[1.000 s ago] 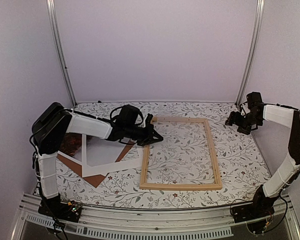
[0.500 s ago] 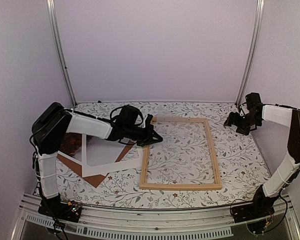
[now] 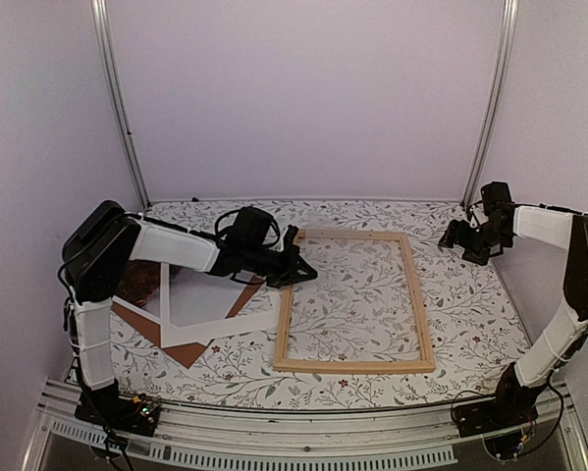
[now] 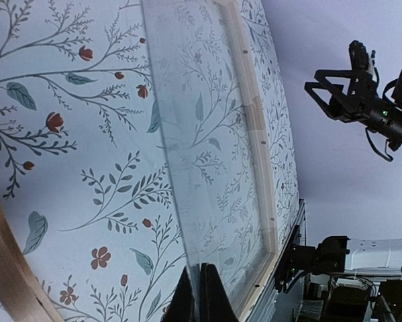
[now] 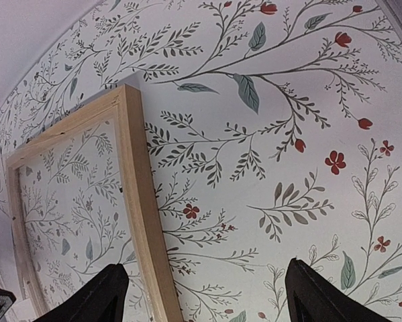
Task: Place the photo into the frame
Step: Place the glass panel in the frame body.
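I am pinching my left gripper [image 3: 301, 267] fully closed on what looks like the edge of a clear pane [image 4: 207, 134], at 10 o'clock on the frame [image 3: 353, 366]. My right gripper [image 3: 453, 235] is hovering wide open and empty at 1 o'clock. The photo [image 3: 139, 283] is lying outside at 9 o'clock, under the white mat [image 3: 220, 329], so I judge the insertion is not yet starting.

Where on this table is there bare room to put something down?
Bare cloth lies right of the frame, nearer than the open right gripper, and in the near strip before the frame. Left of the frame is crowded: mat, board and photo overlap under the left arm; the left gripper is shut on a clear sheet.
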Action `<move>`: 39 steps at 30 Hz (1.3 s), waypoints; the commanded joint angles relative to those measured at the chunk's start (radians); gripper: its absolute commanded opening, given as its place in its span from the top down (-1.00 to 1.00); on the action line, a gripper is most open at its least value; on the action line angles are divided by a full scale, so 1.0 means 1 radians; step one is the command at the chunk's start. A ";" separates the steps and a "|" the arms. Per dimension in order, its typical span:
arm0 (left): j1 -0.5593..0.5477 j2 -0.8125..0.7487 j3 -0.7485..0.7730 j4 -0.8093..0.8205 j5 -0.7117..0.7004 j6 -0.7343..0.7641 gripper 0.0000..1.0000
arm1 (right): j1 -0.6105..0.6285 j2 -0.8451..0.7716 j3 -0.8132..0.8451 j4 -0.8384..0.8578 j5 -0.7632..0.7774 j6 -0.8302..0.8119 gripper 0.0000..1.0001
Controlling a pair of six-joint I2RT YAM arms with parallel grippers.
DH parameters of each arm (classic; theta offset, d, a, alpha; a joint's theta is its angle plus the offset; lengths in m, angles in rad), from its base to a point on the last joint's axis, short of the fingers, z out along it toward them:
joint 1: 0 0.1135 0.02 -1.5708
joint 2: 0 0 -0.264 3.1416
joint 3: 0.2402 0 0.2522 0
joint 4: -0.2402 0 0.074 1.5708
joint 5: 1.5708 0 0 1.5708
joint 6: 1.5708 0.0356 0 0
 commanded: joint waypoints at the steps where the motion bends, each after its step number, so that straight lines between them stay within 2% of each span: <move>1: 0.007 -0.002 0.001 -0.009 0.019 0.023 1.00 | 0.006 0.013 -0.011 0.020 -0.007 -0.001 -0.69; 39: 0.011 -0.014 -0.022 -0.023 0.014 0.032 1.00 | 0.014 0.019 -0.013 0.022 -0.009 -0.004 -0.70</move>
